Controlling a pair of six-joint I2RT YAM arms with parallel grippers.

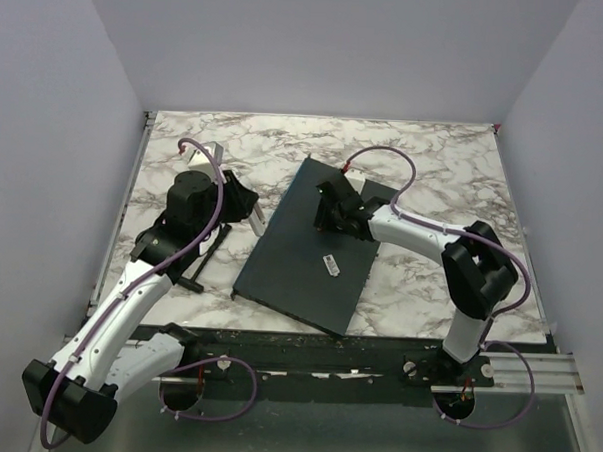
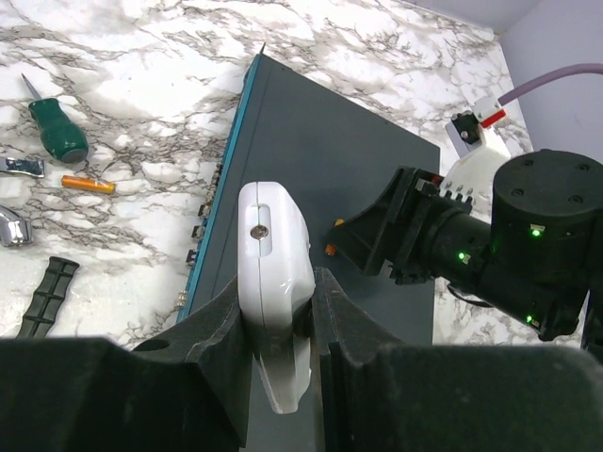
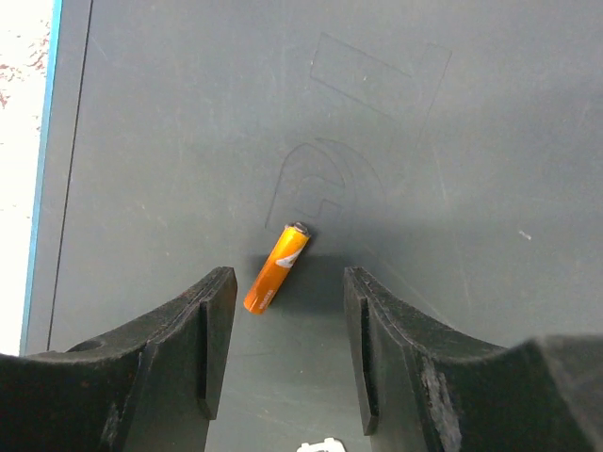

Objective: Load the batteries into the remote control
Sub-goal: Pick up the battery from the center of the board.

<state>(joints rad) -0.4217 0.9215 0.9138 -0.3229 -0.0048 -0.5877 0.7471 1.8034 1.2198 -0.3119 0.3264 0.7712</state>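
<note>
The white remote control [image 2: 273, 273] stands on edge between my left gripper's [image 2: 283, 315] fingers, which are shut on it, a screw showing on its upper side. From above, the remote control [image 1: 255, 221] hangs at the left edge of the dark grey slab [image 1: 299, 276]. One orange battery [image 3: 276, 268] lies on the slab between the jaws of my open right gripper [image 3: 290, 287], nearer the left finger and touching neither. The right gripper [image 1: 329, 213] is low over the slab's far part. Another battery [image 2: 88, 185] lies on the marble to the left.
A green-handled screwdriver [image 2: 58, 132], small metal pieces [image 2: 19, 168] and a black ribbed tool [image 2: 47, 297] lie on the marble left of the slab. A small white piece [image 1: 330, 264] rests on the slab nearer me. Walls close in the table on three sides.
</note>
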